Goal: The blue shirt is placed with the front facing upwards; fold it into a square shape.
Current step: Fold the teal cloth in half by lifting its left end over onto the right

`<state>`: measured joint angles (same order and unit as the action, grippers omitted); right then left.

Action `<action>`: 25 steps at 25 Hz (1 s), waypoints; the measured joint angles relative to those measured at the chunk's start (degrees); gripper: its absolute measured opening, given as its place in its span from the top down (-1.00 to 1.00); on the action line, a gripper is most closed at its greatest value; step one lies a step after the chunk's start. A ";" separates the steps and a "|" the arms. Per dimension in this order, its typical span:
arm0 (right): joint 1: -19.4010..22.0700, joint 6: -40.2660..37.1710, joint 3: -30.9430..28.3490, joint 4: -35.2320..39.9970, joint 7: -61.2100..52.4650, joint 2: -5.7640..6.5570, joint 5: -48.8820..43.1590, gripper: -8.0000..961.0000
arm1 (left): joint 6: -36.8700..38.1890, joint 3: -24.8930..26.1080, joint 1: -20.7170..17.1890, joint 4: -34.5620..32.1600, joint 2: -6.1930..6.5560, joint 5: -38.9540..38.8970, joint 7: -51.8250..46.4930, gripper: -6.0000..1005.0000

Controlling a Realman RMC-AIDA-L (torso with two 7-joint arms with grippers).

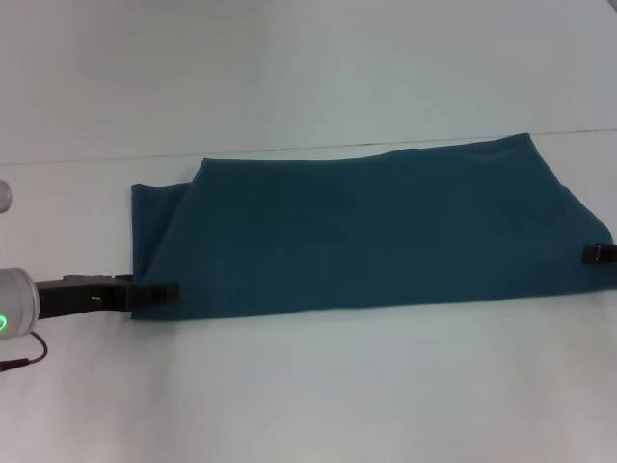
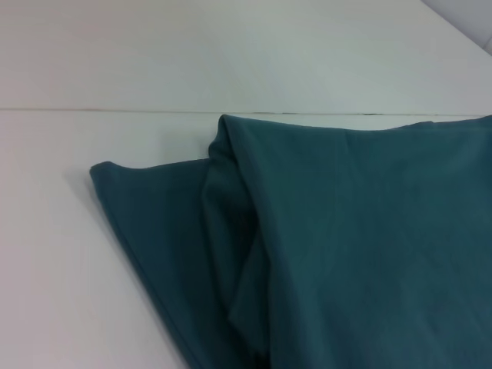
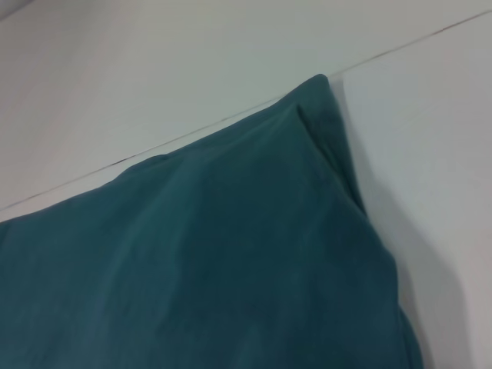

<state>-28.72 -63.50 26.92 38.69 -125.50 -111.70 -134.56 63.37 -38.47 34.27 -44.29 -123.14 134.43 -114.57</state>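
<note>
At the near-left corner the left hand [image 1: 159, 292] touches the blue shirt [image 1: 376, 231], grip unclear; the right hand [image 1: 600, 255] likewise at the near-right corner. Loose layers could slip apart.

1. worktop [image 1: 318, 386]: a plain white, matte surface that fills the lower part of the head view, and shows in the left wrist view [image 2: 54, 254] and the right wrist view [image 3: 438, 138].
2. far part of the worktop: a pale, unmarked surface beyond the seam, across the top of the head view; also seen in the left wrist view [image 2: 192, 46] and the right wrist view [image 3: 154, 61].
3. seam [image 1: 96, 160]: a thin dark line where two parts of the worktop meet. it runs almost level across the head view, level in the left wrist view [image 2: 92, 110], and slanted in the right wrist view [image 3: 415, 42].
</note>
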 joint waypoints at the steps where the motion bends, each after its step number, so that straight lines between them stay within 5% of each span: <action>1: -0.03 0.29 0.00 -0.04 0.00 -0.04 0.00 -0.59 | 0.00 0.00 0.00 0.00 0.00 0.00 0.00 -0.69; 16: -0.74 2.58 0.37 -2.56 0.17 -0.27 0.08 -0.51 | 0.02 -0.03 0.10 0.09 0.01 -0.05 -0.03 -0.66; 25: -0.31 2.23 0.37 -2.29 0.31 -0.26 0.36 0.59 | 0.14 -0.02 -0.09 0.12 0.00 -0.06 -0.03 -0.63</action>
<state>-29.03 -61.27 27.29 36.40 -125.19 -111.96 -134.20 63.50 -38.49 34.18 -44.17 -123.13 134.37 -114.60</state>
